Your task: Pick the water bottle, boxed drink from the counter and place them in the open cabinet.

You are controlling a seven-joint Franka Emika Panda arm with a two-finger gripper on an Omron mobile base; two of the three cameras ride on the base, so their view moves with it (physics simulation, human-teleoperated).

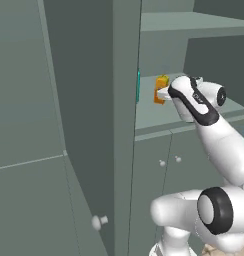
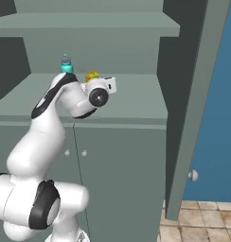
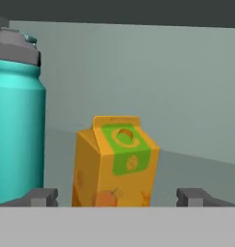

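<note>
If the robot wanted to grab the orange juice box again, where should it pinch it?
Probably around the flat side walls of the boxed drink, below its gabled top, coming straight in from the front of the open cabinet. It stands upright on the shelf, between the open gripper fingertips. The water bottle stands close beside it, so stay level and centred.

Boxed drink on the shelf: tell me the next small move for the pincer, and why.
Probably draw the pincer straight back out of the open cabinet. Its jaws stand wide apart on either side of the boxed drink, which stands upright on the shelf beside the water bottle, so both look placed.
</note>
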